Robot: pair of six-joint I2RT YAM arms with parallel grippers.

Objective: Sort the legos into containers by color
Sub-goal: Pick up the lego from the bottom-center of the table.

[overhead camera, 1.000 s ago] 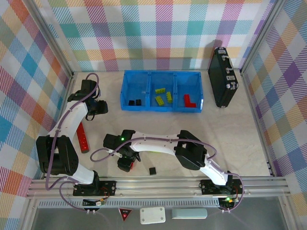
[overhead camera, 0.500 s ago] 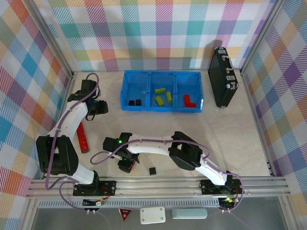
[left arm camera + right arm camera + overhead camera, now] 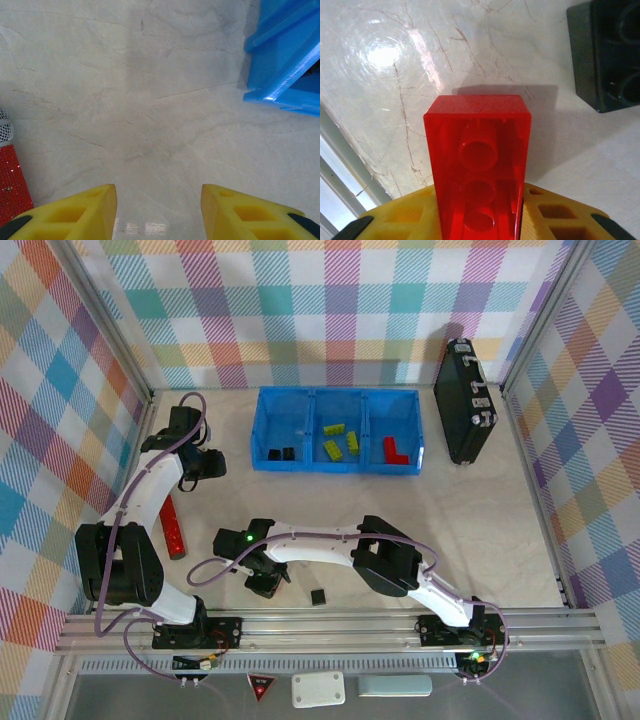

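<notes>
Between the jaws of the right gripper [image 3: 479, 212]: one red lego [image 3: 477, 150], pinched by its long sides, hollow underside facing the wrist camera, far end jutting well past the fingertips. It still sits on the table [image 3: 395, 100].

Ahead and to the right of that gripper: one black lego [image 3: 610, 55], loose, near but apart.

Far across from it: the blue containers [image 3: 338, 466], with red pieces in the compartment furthest right.

Left gripper [image 3: 159, 200]: jaws parted, nothing between them, tray corner just ahead to its right.

Likely hazards: the hold seems to take only the brick's near end, so a quick swing could pivot or shed it. A low carry could clip the tray wall.
</notes>
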